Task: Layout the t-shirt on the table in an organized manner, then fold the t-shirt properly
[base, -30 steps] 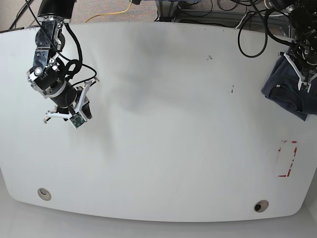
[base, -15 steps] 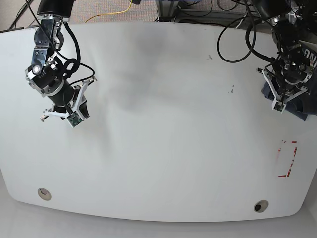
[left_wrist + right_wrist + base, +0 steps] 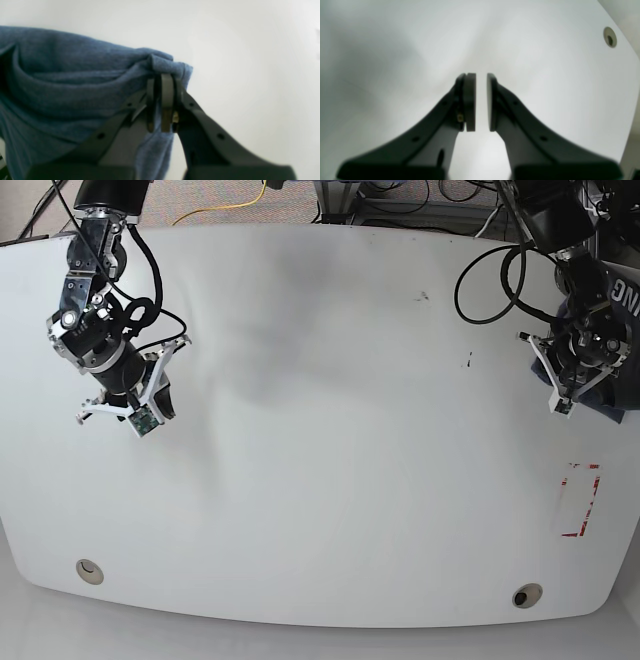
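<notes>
- Left gripper [image 3: 160, 82], wrist view, nearest: you see the jaws clamped on a bunched fold of the t-shirt [image 3: 75, 82]. The blue-grey cloth spreads from the pinch toward the left of this view and hangs down behind the fingers; to the right of the pinch only white desk [image 3: 250, 62] shows.
- Right gripper [image 3: 481, 100], wrist view: your jaws stand slightly apart with nothing between them, over bare desk. One small round hole [image 3: 610, 37] lies toward the upper right corner; no cloth appears here.
- Base view, near edge: two round holes sit along the near rim, and a red tape mark [image 3: 582, 500] lies toward the right end. None of these touches the shirt.
- Base view, middle distance: the left gripper [image 3: 562, 395] works at the desk's right edge, where the t-shirt [image 3: 605, 402] shows only as a small dark heap, mostly hidden by the arm. The right gripper [image 3: 125, 405] hangs near the opposite end, well apart from the cloth.
- Governing relation: the garment lies wholly at the left arm's end, crumpled, so you cannot read its long axis. The open centre of the desk lies between the two arms. As a judgement, the layout step has barely begun; the held fold would need to travel toward the centre, where your free right gripper could reach a second edge.
- Risk, as a judgement: a single pinch on bunched fabric may drag the shirt in a twisted rope rather than open it.
</notes>
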You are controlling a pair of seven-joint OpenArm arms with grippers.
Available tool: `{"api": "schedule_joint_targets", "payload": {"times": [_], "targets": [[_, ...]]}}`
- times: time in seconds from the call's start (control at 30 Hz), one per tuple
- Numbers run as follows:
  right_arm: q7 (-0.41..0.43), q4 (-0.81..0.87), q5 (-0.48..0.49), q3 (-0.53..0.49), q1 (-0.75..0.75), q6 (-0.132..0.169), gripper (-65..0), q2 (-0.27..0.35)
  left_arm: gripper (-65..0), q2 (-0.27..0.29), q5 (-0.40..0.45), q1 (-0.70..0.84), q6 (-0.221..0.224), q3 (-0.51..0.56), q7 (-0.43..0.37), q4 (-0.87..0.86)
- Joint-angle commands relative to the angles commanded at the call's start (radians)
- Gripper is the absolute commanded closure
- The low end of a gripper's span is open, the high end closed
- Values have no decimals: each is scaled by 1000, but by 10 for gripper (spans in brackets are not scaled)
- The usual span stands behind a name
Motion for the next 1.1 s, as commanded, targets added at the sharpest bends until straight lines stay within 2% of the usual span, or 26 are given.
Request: {"api": "schedule_joint_targets", "payload": {"times": [0.17, 0.33, 0.4, 0.57, 0.77, 0.9, 1.1], "targets": [[0, 0, 0, 0, 0, 0, -67, 0, -22, -49, -5, -2, 0, -21, -40, -63], [0, 0, 0, 0, 0, 0, -67, 0, -22, -55, -5, -2, 0, -68, -57, -68], [0, 0, 0, 0, 0, 0, -67, -2, -22, -74, -6, -9, 0, -77, -57, -64], [0, 0, -6, 0, 0, 0, -67, -25, -22, -98, -6, -38, 0, -81, -55, -66], [0, 0, -8, 0, 0, 0, -67, -41, -22, -101, -9, -44, 0, -81, -55, -43], [0, 0, -9, 0, 0, 0, -67, -49, -22, -87, -9, -44, 0, -74, -55, 54], [5, 0, -11, -6, 9, 0, -67, -68, -22, 21, 0, -80, 0, -74, -55, 245]]}}
